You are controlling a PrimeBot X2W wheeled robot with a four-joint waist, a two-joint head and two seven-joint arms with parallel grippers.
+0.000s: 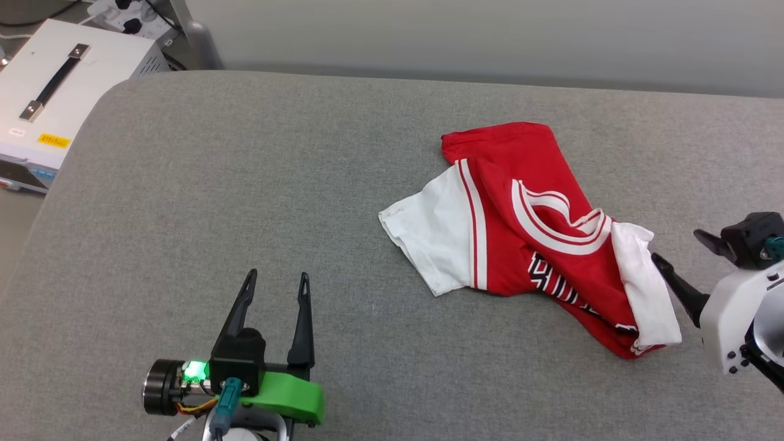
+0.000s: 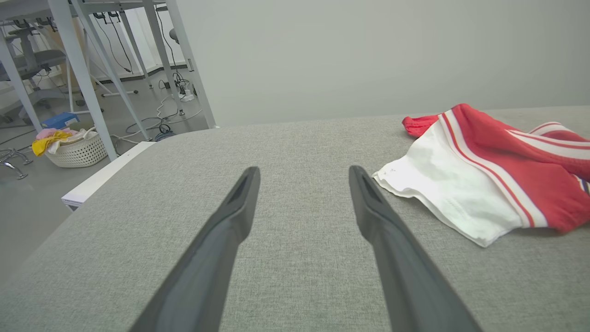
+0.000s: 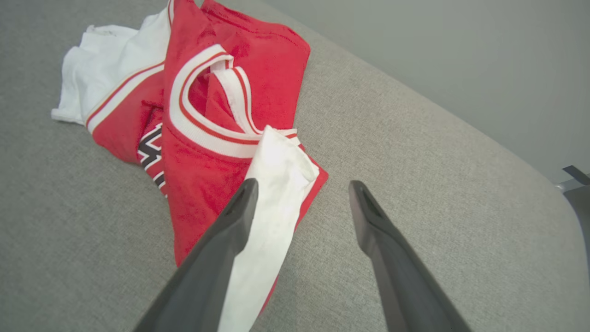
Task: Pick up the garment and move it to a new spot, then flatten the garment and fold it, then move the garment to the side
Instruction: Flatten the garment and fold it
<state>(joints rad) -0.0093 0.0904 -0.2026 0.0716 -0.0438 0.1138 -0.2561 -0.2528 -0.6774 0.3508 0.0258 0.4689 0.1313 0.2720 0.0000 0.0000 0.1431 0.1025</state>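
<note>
Cloth like this is soft and light, so the garment [image 1: 527, 226] will likely flop and hang down when lifted, and it should not break. It lies bunched up on the grey tabletop [image 1: 245, 184], at the middle right of the head view. It is red with white sleeves and a striped collar. One white sleeve sticks out to the left. The other lies folded over the lower right end, just beside the right gripper [image 1: 677, 245]. That sleeve, or the red edge under it, looks like a good place to pinch. The left gripper [image 1: 277, 275] is at the lower left of the head view, well apart from the garment. Both grippers have their fingers spread wide and hold nothing. Black letters with white edges run across the red front, but a fold hides most of them. Only something like "BU" can be made out. A white box [image 1: 55, 92] in the upper left corner has a yellow sticker [image 1: 54, 140]; its words are too small to read.
</note>
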